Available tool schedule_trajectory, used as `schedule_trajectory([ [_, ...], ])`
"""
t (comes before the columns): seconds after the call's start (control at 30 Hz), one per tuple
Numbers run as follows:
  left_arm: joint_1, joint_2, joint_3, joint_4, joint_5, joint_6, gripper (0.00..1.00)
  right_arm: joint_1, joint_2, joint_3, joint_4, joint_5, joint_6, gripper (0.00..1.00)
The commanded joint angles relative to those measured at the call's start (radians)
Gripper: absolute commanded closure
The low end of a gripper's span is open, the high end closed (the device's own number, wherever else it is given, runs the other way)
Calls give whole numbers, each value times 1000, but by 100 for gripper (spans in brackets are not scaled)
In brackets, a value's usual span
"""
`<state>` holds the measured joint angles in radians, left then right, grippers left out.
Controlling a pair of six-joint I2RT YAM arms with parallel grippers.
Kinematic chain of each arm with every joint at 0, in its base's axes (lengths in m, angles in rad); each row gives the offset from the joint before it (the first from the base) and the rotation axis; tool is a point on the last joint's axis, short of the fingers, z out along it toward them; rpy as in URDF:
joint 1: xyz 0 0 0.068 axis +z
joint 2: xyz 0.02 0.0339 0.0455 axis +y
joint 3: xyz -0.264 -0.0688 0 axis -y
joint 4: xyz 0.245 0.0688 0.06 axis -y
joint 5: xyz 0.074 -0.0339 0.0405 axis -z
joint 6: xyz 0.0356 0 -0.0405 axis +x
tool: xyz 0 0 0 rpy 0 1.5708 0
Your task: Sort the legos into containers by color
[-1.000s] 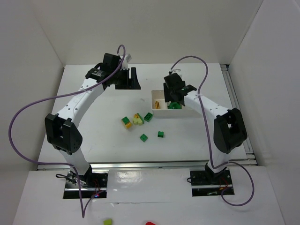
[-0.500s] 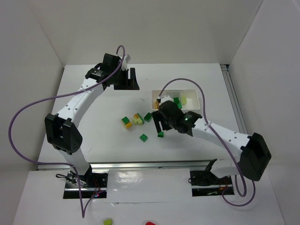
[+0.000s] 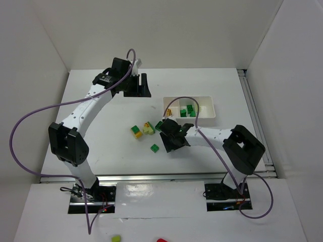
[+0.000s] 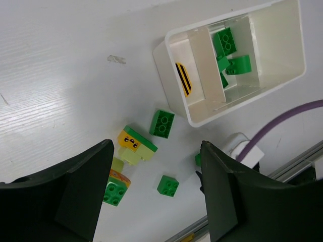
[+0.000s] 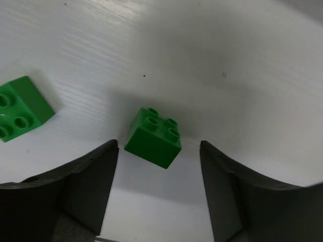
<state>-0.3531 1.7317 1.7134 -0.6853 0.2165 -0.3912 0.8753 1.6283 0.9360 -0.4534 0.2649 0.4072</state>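
You have the left arm stretched toward the far side, the left hand spread wide and empty, and the right arm bent inward across the middle, the right hand angled down, fingers parted.

The left arm and right arm are white tubular links joined by chunky black joint housings. A loose purple cable trails along each. The left gripper and right gripper carry broad matte-black wedge fingers
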Motion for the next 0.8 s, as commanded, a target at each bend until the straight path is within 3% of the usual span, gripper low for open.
schedule_trajectory([
  [0.0, -4, -31, 45, -3, -2, 11, 21, -1, 25, 30, 44, 28, 47, 32],
  [0.13, -4, -31, 45, -3, -2, 11, 21, -1, 25, 20, 53, 54, 56, 43],
  [0.47, -4, -3, 66, -13, 17, 11, 21, -1, 74, 49, 98, 73, 24, 43],
  [0.63, -4, -3, 75, -13, 17, 20, 21, -1, 55, 102, 46, 114, 15, 66],
  [0.77, -4, -3, 75, -13, 8, 20, 21, -15, -40, 167, -31, 189, 4, 66],
])
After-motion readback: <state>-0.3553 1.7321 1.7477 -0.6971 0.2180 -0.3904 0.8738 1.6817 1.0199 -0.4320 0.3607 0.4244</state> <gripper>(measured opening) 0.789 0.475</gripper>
